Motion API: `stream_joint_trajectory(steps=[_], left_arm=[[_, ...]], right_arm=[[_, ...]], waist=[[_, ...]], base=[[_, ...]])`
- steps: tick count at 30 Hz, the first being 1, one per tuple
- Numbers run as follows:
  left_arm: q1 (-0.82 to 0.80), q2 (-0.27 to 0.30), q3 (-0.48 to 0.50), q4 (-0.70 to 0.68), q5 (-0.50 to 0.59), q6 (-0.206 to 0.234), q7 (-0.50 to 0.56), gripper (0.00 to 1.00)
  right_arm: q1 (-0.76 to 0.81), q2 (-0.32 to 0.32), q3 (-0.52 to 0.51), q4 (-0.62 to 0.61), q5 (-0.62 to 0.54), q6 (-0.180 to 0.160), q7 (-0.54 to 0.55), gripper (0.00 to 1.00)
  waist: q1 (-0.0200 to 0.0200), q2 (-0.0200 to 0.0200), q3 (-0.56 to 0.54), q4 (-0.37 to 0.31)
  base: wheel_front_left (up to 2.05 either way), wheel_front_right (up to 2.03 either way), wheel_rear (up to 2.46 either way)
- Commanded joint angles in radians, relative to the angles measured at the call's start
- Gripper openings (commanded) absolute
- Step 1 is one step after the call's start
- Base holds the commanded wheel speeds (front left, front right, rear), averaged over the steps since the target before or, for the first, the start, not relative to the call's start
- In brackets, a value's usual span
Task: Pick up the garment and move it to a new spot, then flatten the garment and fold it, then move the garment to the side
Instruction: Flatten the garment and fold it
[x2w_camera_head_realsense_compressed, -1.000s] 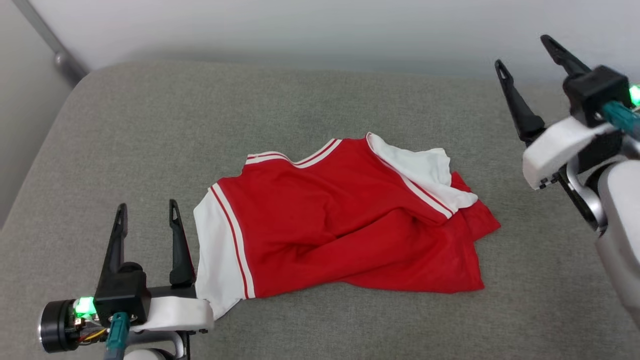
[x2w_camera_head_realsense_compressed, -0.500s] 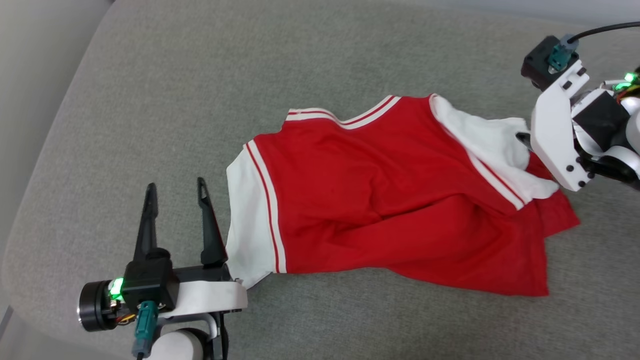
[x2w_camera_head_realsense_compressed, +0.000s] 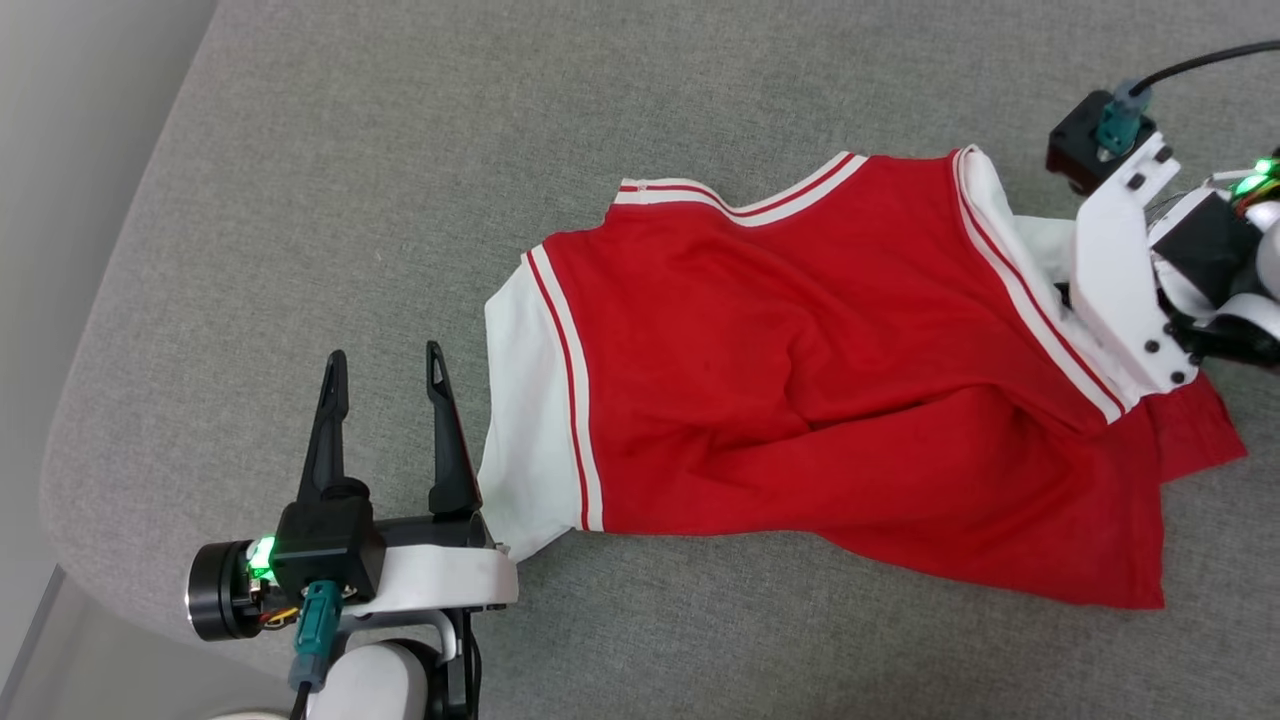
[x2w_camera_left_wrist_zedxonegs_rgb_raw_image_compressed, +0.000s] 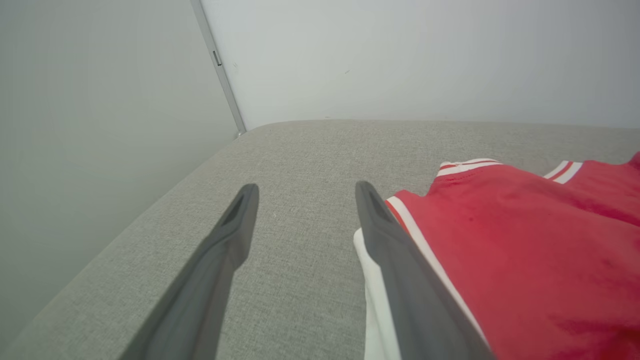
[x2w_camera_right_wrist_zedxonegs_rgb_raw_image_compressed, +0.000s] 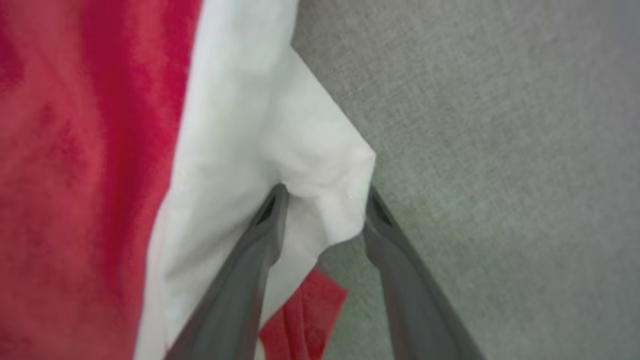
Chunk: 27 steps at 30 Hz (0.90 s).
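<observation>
While left tool (x2w_camera_head_realsense_compressed: 385, 352) lies spread, right tool (x2w_camera_right_wrist_zedxonegs_rgb_raw_image_compressed: 326, 191) straddles the garment (x2w_camera_head_realsense_compressed: 800, 380).

left gripper (x2w_camera_head_realsense_compressed: 386, 352): long dark tapered fingers (x2w_camera_head_realsense_compressed: 326, 430), black housing (x2w_camera_head_realsense_compressed: 325, 545), green light (x2w_camera_head_realsense_compressed: 262, 556), teal plug (x2w_camera_head_realsense_compressed: 318, 612) | right wrist: white bracket (x2w_camera_head_realsense_compressed: 1115, 260), dark screws (x2w_camera_head_realsense_compressed: 1165, 346), black cable (x2w_camera_head_realsense_compressed: 1205, 62), teal connector (x2w_camera_head_realsense_compressed: 1115, 118), green LED (x2w_camera_head_realsense_compressed: 1250, 183)

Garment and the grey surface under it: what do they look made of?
The garment: soft matte cloth, probably knit, going by its limp folds. The grey surface: matte woven upholstery fabric, fine weave visible, rounded padded-looking edge.
</observation>
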Motion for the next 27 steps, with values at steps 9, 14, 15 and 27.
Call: stream_joint_trajectory(steps=[9, 14, 15, 27], left_arm=[[0.061, -0.004, 0.056, 0.025, 0.036, -0.022, -0.002, 1.00], [0.115, 0.001, 0.092, 0.024, 0.048, -0.038, -0.002, 1.00], [0.127, 0.002, 0.099, 0.022, 0.050, -0.040, -0.002, 1.00], [0.150, 0.013, 0.131, 0.019, 0.075, -0.073, -0.002, 1.00]], right_arm=[[-0.002, 0.005, 0.037, 0.006, -0.043, -0.001, -0.219, 0.00], [0.042, -0.068, 0.041, -0.042, -0.014, -0.001, -0.319, 0.00], [0.049, -0.086, 0.040, -0.051, -0.011, -0.001, -0.333, 0.00], [0.266, -0.244, 0.014, 0.017, 0.128, -0.001, -0.411, 0.00]], waist=[[0.0000, 0.0000, -0.133, -0.080], [0.0000, 0.0000, -0.202, -0.143], [0.0000, 0.0000, -0.212, -0.157], [0.0000, 0.0000, -0.231, -0.255]], base=[[0.00, 0.00, 0.00], [0.00, 0.00, 0.00], [0.00, 0.00, 0.00], [0.00, 0.00, 0.00]])
